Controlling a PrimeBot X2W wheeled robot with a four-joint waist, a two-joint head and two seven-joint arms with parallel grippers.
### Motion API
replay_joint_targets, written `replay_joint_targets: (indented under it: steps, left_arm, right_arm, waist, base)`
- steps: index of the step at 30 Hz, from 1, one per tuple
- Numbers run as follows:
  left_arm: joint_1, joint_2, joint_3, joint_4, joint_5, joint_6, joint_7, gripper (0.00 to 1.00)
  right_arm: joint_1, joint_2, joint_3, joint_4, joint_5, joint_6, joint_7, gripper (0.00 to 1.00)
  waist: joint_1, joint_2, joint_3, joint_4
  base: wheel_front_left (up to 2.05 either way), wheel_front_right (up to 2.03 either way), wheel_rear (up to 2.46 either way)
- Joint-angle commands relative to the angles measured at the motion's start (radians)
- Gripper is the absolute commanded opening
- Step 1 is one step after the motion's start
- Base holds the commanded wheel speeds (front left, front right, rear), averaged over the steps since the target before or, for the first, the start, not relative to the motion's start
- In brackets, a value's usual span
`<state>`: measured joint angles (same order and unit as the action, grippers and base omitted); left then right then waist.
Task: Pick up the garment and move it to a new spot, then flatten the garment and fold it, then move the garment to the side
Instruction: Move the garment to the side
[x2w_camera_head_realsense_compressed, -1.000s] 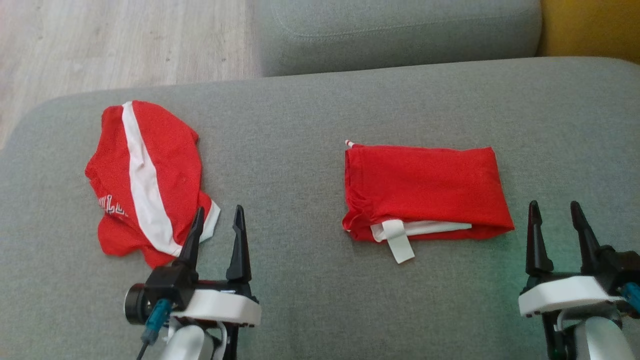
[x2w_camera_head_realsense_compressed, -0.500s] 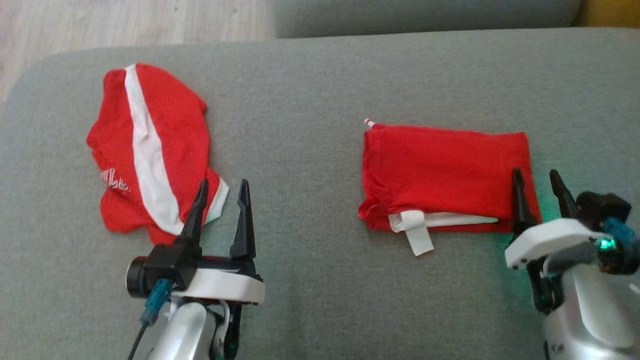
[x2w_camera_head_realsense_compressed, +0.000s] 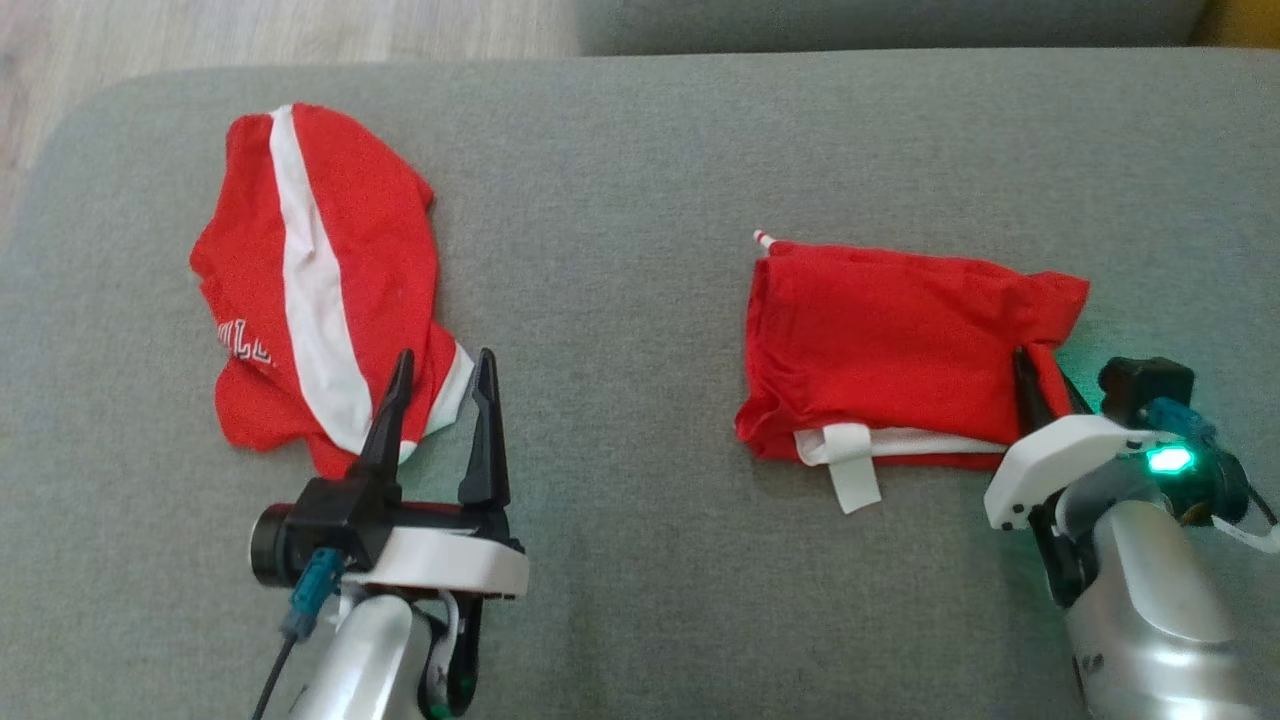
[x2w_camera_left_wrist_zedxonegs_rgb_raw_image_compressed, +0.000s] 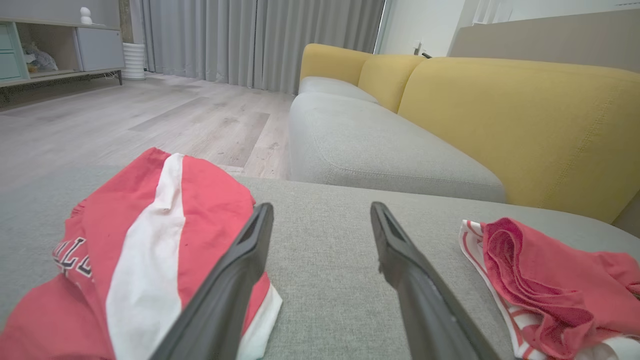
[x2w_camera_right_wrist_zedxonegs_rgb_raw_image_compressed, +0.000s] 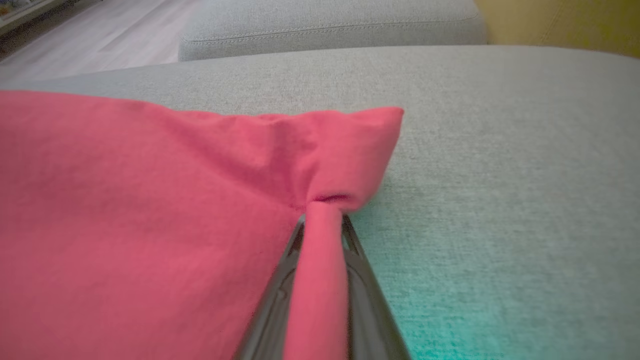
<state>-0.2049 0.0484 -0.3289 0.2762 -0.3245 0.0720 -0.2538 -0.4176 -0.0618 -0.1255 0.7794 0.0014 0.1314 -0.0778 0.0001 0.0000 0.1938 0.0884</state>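
A folded red garment with a white tab lies on the grey sofa cushion, right of centre. My right gripper is shut on its near right edge, and the cloth is bunched between the fingers. That corner puckers upward in the right wrist view, where the folded garment covers the left half. A crumpled red garment with a white stripe lies at the left. My left gripper stands open just beside its near right corner, with nothing held. The left wrist view has the striped garment left of the open gripper and the folded one at the right.
A second grey cushion adjoins the far edge. Wooden floor lies beyond the rounded far left corner. A yellow backrest stands to the right in the left wrist view. Bare cushion lies between the two garments.
The camera has tilted and shifted. My right gripper moved forward onto the folded garment's right edge and shut on it, puckering that corner. The left gripper stayed open in place.
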Motion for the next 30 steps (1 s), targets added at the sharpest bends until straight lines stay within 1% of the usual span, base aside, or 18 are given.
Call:
replay_joint_targets:
  steps: [1,4,7,11,16,19,23,26,30]
  left_arm:
    - [-0.029,0.002,0.031,-0.025,0.001,0.007,-0.008,1.00]
    - [-0.025,0.002,0.041,-0.024,0.002,0.006,-0.008,1.00]
    - [-0.021,0.002,0.046,-0.028,0.001,0.005,-0.008,1.00]
    - [-0.025,0.002,0.046,-0.035,0.002,0.004,-0.008,1.00]
    - [-0.041,0.002,0.046,-0.046,0.005,0.002,-0.008,1.00]
    - [-0.047,0.002,0.049,-0.049,0.009,0.000,-0.008,1.00]
    - [-0.059,0.002,0.049,-0.049,0.012,-0.004,-0.008,1.00]
    - [-0.069,0.002,0.050,-0.050,0.013,-0.005,-0.008,1.00]
    - [-0.074,0.002,0.052,-0.050,0.015,-0.007,-0.008,1.00]
  right_arm:
    - [-0.006,0.001,0.029,-0.021,-0.031,-0.001,-0.017,0.00]
    - [-0.008,-0.029,0.027,-0.054,-0.096,-0.001,-0.044,0.00]
    - [-0.006,-0.076,0.028,-0.093,-0.126,-0.001,-0.041,0.00]
    - [-0.002,-0.189,0.017,-0.131,-0.135,-0.001,-0.010,0.00]
    - [0.019,-0.327,-0.015,-0.146,-0.126,-0.001,0.025,0.00]
    - [0.019,-0.406,-0.061,-0.130,-0.124,-0.001,0.034,0.00]
    - [0.009,-0.489,-0.141,-0.088,-0.151,-0.001,0.030,0.00]
    - [-0.007,-0.531,-0.187,-0.057,-0.176,-0.001,0.013,0.00]
    - [-0.032,-0.549,-0.217,-0.031,-0.201,-0.001,-0.004,0.00]
  waist:
    - [-0.0001,0.0000,-0.010,-0.010]
    - [-0.0001,0.0000,-0.022,-0.025]
    - [-0.0001,0.0000,-0.026,-0.039]
    - [-0.0001,0.0000,-0.015,-0.051]
    - [-0.0001,0.0000,0.022,-0.049]
    - [-0.0001,0.0000,0.045,-0.046]
    - [-0.0001,0.0000,0.068,-0.037]
    - [-0.0001,0.0000,0.080,-0.032]
    - [-0.0001,0.0000,0.087,-0.030]
  base:
    - [0.00,0.00,0.00]
    - [0.00,0.00,0.00]
    - [0.00,0.00,0.00]
    - [0.00,0.00,0.00]
    - [0.00,0.00,0.00]
    - [0.00,0.00,0.00]
    - [0.00,0.00,0.00]
    - [0.00,0.00,0.00]
    - [0.00,0.00,0.00]
